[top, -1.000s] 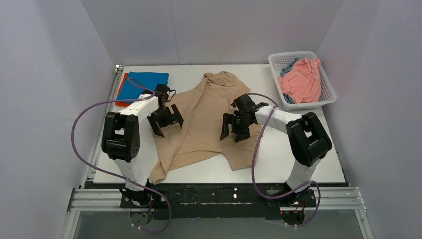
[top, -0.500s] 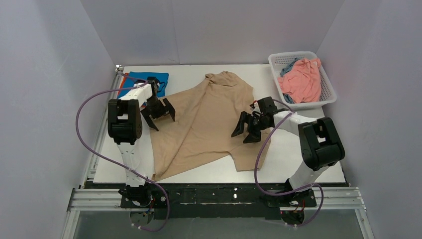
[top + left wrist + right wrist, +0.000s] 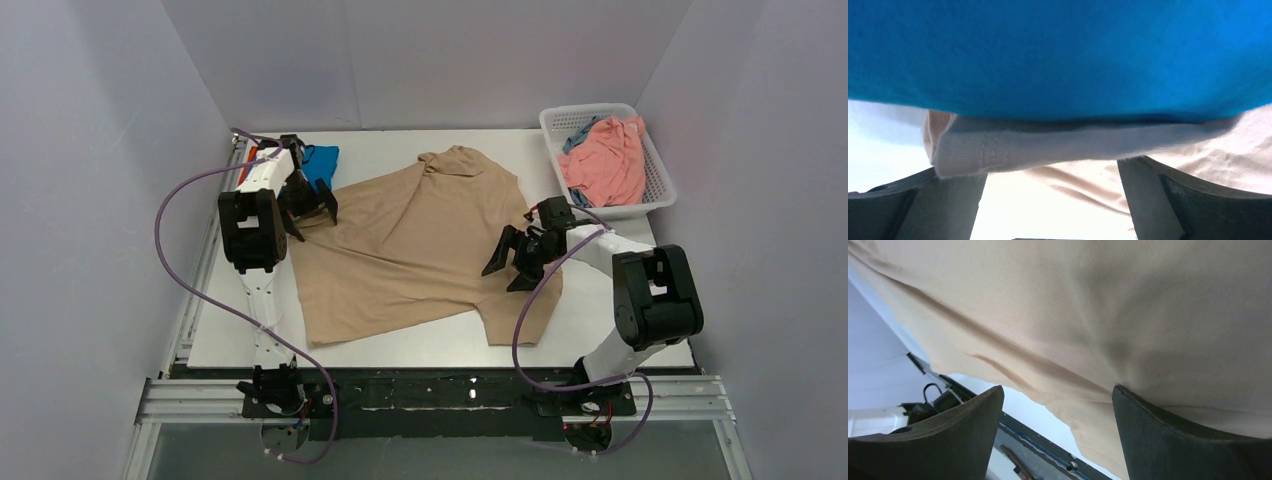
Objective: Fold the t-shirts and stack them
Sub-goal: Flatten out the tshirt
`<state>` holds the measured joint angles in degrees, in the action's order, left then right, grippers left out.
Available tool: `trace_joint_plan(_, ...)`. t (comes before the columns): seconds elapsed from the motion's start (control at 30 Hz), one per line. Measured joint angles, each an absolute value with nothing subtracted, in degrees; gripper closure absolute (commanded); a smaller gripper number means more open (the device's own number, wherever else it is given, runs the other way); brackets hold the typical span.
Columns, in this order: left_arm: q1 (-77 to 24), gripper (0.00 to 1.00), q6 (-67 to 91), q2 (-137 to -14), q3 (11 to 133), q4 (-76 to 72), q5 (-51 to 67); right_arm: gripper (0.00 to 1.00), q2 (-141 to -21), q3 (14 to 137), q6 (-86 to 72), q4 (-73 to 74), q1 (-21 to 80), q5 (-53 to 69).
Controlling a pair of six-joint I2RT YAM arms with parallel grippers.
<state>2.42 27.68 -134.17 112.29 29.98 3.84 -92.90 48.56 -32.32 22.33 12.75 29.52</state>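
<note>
Table [image 3: 400,150]: white work surface; all garments lie on it or in the basket.
Beige-tan t-shirt [image 3: 420,240]: centre of the top view, spread roughly flat and unfolded, with creases near the collar at upper centre.
Basket [image 3: 655,190]: upper right of the top view, holding unfolded shirts.
Salmon pink t-shirt [image 3: 605,165]: crumpled in the basket.
Bright blue t-shirt [image 3: 322,160]: upper left, folded, partly hidden by the left arm.
Grey-blue t-shirt [image 3: 578,133]: bunched under the pink one.
Left gripper [image 3: 312,222]: jaws spread, at the beige hem beside the blue shirt; nothing pinched.
Right gripper [image 3: 505,272]: jaws spread over the beige shirt's right side.
Done: blue shirt folded.
Remaining: fold and stack the beige shirt, then both basket shirts.
</note>
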Motion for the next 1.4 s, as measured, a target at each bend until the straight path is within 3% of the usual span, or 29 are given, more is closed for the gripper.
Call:
trace_joint_plan(0.2, 2.4, 0.02, 27.2, -133.6, 111.8, 29.5, 5.1, 0.09, -86.7, 48.6, -30.1, 28.2, 12.6, 21.9)
trace_joint_plan(0.47, 1.9, 0.02, 29.2, -122.6, 105.3, 28.0, 9.0, 0.03, -65.3, 52.1, -28.2, 31.7, 12.4, 14.0)
trace_joint_plan(0.7, -3.6, 0.02, 32.9, -92.1, 88.6, 30.8, 6.9, 0.05, -50.7, 48.8, -32.6, 31.1, 11.6, 2.7)
trace_joint_plan(0.87, -8.1, 0.02, 39.4, -67.2, 65.8, 34.6, 2.8, 0.05, -48.7, 43.6, -32.5, 32.8, 11.2, 0.8)
trace_joint_plan(1.03, -8.4, 0.02, 46.5, -52.3, 46.7, 39.9, -0.4, 0.06, -47.2, 40.4, -32.3, 35.1, 11.2, 0.3)
trace_joint_plan(1.17, -8.4, 0.09, 50.8, -48.8, 41.6, 35.9, -1.1, 0.07, -47.0, 39.5, -32.3, 36.2, 11.2, 0.2)
trace_joint_plan(1.23, -8.4, 0.19, 52.3, -48.6, 39.5, 32.8, -1.1, 0.08, -47.0, 39.4, -32.4, 36.6, 11.2, 0.2)
trace_joint_plan(1.4, -8.4, 0.29, 55.5, -53.0, 35.2, 27.7, -1.1, 0.09, -47.5, 39.4, -32.5, 36.6, 11.2, 0.2)
